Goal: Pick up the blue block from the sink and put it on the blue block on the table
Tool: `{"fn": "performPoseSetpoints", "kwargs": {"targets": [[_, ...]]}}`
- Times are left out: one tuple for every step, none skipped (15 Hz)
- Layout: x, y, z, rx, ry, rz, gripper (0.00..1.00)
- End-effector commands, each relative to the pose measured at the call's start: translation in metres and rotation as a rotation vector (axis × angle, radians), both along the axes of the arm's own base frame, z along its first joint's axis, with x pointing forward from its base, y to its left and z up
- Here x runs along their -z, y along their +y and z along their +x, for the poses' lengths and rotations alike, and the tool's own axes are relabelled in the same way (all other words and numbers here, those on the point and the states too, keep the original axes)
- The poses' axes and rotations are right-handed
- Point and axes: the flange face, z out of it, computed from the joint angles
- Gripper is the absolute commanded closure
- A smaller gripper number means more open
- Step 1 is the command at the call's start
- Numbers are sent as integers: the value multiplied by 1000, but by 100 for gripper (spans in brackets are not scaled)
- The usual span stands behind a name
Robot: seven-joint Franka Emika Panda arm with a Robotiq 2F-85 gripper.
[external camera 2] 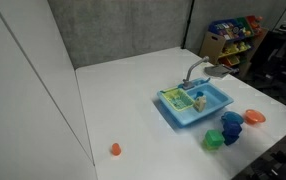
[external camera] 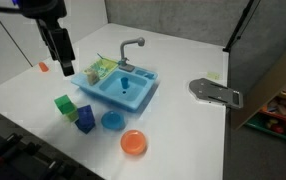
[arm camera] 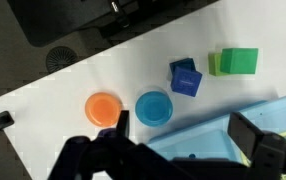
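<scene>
A blue toy sink (external camera: 133, 97) stands in the middle of the white table and shows in both exterior views (external camera 2: 215, 103). A small blue block (external camera: 125, 82) stands in its basin. A blue block (external camera: 85, 117) lies on the table in front of the sink, next to a green block (external camera: 65, 104). My gripper (external camera: 63, 62) hangs open and empty above the table, to the left of the sink's dish rack. In the wrist view the open jaws (arm camera: 188, 140) frame the sink's edge (arm camera: 208, 128), with the table's blue block (arm camera: 186, 77) beyond. The sink's block is not clear there.
A blue round dish (external camera: 113, 121) and an orange one (external camera: 134, 143) lie near the blocks. A small orange item (external camera: 43, 67) lies at the far left. A grey flat object (external camera: 215, 92) sits near the table's right edge. The sink has a grey tap (external camera: 131, 45).
</scene>
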Motion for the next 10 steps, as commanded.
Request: {"fn": "performPoseSetpoints", "kwargs": {"targets": [[-33,5,-23,-38,-25,-96,0],[-41,6,-30,-64,-30,-120,0],[-47,9,-35,-79,-38,-140,0],[-53,12,-39,-96,-45,-157,0],[-59,14,-45,-119,-60,-171,0],[-64,17,-49,-141,-73,-182,0],[-69,20,-52,-158,-87,-193,0],[-73,22,-55,-176,-106,-200,0],[-77,25,-59,-189,-124,-205,0],[-81,26,-61,-202,-144,-206,0]]}}
